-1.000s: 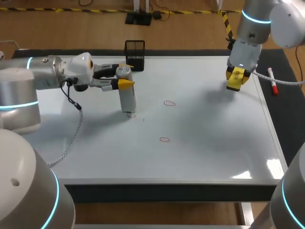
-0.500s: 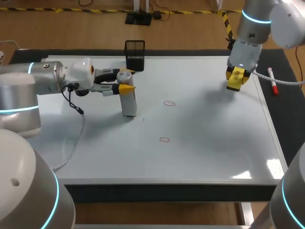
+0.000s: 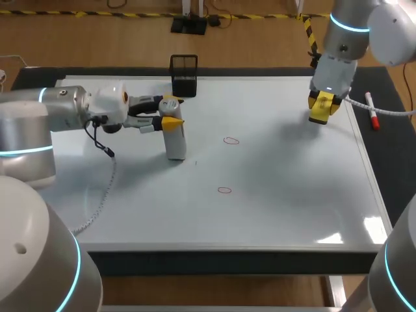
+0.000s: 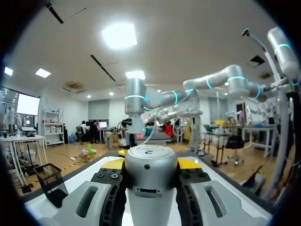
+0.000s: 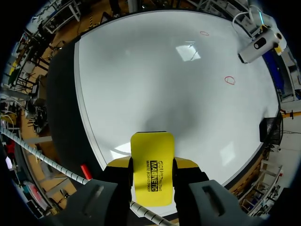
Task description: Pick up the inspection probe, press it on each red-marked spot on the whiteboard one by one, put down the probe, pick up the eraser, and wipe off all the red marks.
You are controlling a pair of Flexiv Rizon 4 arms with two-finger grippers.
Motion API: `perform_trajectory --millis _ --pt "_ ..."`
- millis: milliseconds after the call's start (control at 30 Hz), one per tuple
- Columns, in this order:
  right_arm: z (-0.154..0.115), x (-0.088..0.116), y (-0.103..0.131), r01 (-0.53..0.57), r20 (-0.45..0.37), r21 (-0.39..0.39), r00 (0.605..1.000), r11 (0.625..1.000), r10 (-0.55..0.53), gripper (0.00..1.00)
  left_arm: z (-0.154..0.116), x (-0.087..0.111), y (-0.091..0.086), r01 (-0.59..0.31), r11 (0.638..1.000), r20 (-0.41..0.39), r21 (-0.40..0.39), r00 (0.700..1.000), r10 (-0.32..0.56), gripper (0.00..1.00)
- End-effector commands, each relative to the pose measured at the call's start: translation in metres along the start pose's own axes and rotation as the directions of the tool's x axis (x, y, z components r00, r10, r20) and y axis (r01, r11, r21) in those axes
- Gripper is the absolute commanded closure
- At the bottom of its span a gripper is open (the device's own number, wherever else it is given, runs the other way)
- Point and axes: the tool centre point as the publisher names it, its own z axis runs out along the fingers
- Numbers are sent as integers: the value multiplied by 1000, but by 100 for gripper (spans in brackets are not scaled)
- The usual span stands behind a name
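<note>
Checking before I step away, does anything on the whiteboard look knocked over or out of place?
Nothing stands out. The probe stands upright on the whiteboard in the left claw, and the right claw holds the eraser straight.

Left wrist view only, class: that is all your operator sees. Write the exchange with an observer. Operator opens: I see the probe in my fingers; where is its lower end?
Observer: The probe stands upright in the left gripper, lower end on the whiteboard.
Operator: Any red marks in sight?
Observer: A red circle lies bare right of the probe, a second red circle nearer the front edge.
Operator: And the eraser?
Observer: The right gripper holds the eraser above the whiteboard's far right.
</note>
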Motion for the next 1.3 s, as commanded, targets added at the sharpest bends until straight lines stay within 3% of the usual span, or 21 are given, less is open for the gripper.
perform_trajectory --millis 33,1033,1300 --pt "-1 1 0 2 -2 2 1000 1000 -2 100 1 -1 2 -1 1000 -3 6 1000 2 100" --pt "-1 1 0 2 -2 2 1000 1000 -2 100 0 3 3 1 1000 7 -2 1000 -1 100" --pt "-1 1 0 2 -2 2 1000 1000 -2 100 -7 -9 -14 -16 1000 40 -14 999 17 100"
